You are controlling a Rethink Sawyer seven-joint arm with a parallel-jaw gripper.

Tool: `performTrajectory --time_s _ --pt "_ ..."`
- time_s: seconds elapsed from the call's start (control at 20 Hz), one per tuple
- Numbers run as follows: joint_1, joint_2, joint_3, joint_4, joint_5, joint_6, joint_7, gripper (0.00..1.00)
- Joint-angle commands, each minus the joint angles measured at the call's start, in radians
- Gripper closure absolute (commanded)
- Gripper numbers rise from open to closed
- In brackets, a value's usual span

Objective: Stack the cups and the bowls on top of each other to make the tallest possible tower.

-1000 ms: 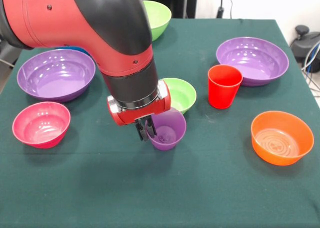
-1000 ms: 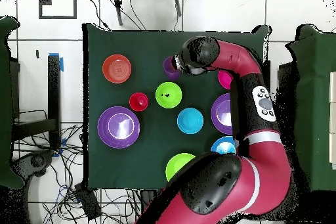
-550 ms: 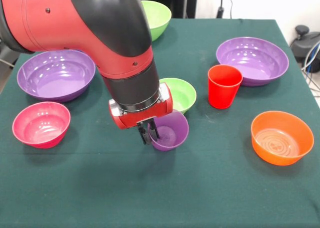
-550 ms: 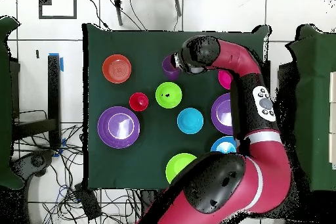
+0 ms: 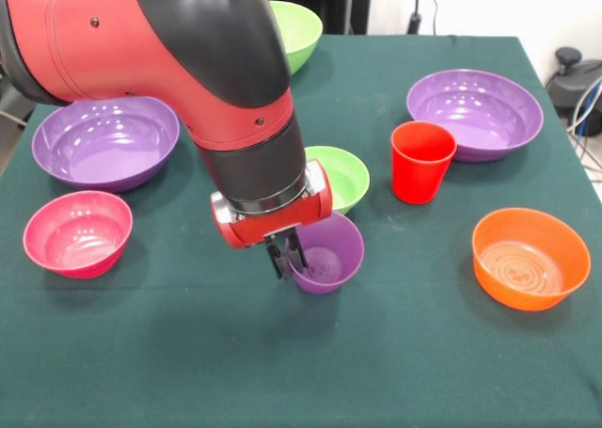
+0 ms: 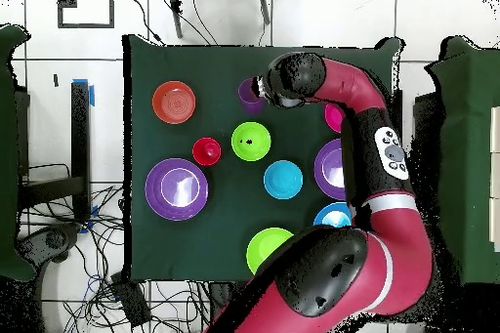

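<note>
Table: a dark green cloth covers the whole top, smooth and flat, with bowls and cups spread over it
Floor: pale tiles with dark joints surround the table in the overhead view; black cables lie tangled near one corner and a strip of blue tape is stuck to the floor beside one edge
Room: a white wall and dark equipment show behind the table in the front view
Writing: no brand, label or lettering can be read on anything
Gripper: the gripper hangs from the red and black arm with its dark fingers close together, pinching the left rim of the purple cup
Purple cup: upright, mouth up, just in front of the small lime green bowl
Red cup: the red cup stands upright on the cloth, between the small green bowl and a wide purple bowl
Other bowls: second wide purple bowl and pink bowl on the opposite side, orange bowl alone near the front, large lime green bowl at the far edge
Blue bowls: two blue bowls show only from overhead, one mid-table, one partly under the arm
Tower: nothing is stacked; every piece stands singly
</note>
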Motion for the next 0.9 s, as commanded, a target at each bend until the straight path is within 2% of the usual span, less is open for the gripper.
performTrajectory --time_s 0.05,0.5,0.9 --pt "0.003 0.009 0.043 0.049 -0.089 -0.029 -0.252 1.0" --pt "-0.036 -0.001 0.071 0.061 -0.085 -0.014 -0.313 1.0" --pt "-0.092 0.01 0.103 0.126 -0.117 -0.091 -0.329 1.0"
